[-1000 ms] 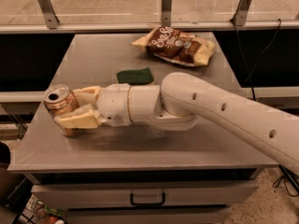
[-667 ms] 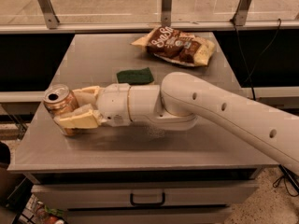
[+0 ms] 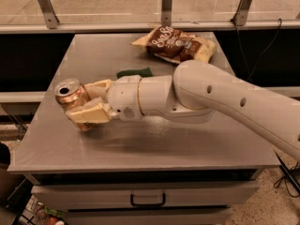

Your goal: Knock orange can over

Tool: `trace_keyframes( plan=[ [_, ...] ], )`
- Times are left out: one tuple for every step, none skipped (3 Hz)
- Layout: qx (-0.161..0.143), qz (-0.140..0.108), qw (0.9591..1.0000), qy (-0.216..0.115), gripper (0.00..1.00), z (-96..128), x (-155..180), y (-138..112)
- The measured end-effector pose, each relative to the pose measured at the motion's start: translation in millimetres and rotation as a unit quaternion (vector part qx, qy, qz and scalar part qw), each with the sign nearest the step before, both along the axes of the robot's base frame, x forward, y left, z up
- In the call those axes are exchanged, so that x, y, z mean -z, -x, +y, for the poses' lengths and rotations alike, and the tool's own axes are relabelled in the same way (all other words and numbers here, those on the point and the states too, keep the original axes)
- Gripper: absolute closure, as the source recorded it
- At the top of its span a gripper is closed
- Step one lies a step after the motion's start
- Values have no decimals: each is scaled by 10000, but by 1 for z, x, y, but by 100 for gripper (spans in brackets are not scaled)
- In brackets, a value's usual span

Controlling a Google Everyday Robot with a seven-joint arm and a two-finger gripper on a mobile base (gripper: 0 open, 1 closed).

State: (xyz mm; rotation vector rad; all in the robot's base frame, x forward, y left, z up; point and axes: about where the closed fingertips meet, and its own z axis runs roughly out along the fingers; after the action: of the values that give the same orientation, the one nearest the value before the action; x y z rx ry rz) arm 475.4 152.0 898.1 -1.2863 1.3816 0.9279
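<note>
On the table (image 3: pixel 197 149), at left, tilted orange can (image 3: pixel 70 93) clamped between half-spread gripper (image 3: pixel 79 102) fingers (image 3: pixel 91 114).

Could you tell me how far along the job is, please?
Reach looks done: the gripper sits at the shiny orange metal can on the grey table. In hand: its fingers clasp the tilted can. Left: tipping it flat; it is not lying down yet.
</note>
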Motion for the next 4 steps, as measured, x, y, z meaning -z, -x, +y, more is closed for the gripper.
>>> trace_keyframes(
  plan=[
    [277, 16, 9987, 434, 100, -15, -14, -1],
    [511, 32, 9936, 1010, 100, -24, -23, -1],
    [634, 28, 9846, 1631, 100, -26, -24, -2],
    [730, 115, 9735, 2166, 100, -23, -18, -3]
  ],
)
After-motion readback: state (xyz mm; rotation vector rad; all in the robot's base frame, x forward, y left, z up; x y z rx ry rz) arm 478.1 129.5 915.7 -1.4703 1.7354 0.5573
